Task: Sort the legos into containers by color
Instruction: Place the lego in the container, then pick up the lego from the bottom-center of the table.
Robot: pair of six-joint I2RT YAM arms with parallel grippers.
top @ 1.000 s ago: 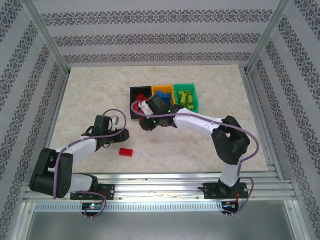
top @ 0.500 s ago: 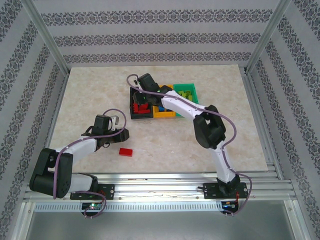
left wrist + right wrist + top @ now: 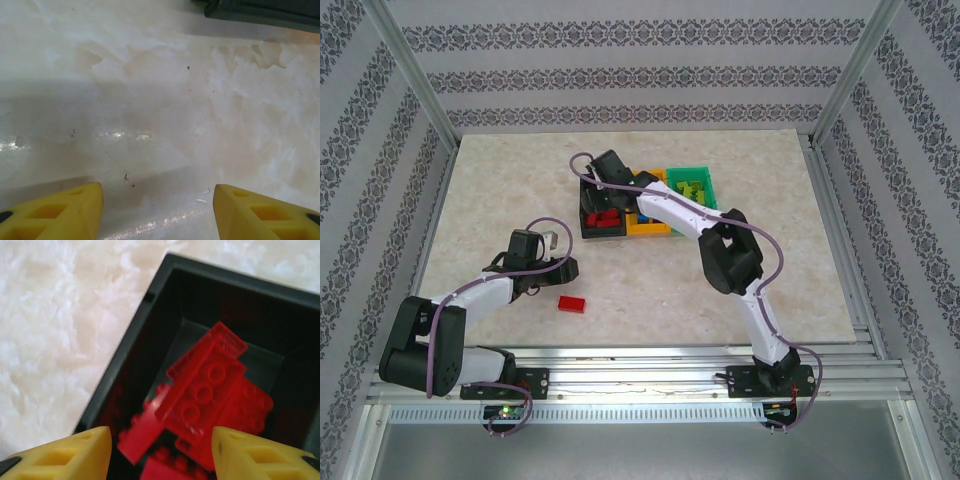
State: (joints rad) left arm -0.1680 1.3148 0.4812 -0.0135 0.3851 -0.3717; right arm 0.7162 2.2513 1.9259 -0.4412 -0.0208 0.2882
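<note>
Red lego (image 3: 571, 303) lies loose on the surface (image 3: 500, 180) near the left tool (image 3: 157, 215), slightly to its right; that tool's jaws stand moderately apart, empty, over bare surface. Right tool (image 3: 161, 456), jaws apart and holding nothing, hangs over the black bin (image 3: 127, 347), red legos (image 3: 205, 390) piled directly beneath it. Orange-yellow bin (image 3: 650, 229) and green bin (image 3: 712, 198) adjoin to its right

Red legos (image 3: 205, 390) in black bin (image 3: 131, 360)
</note>
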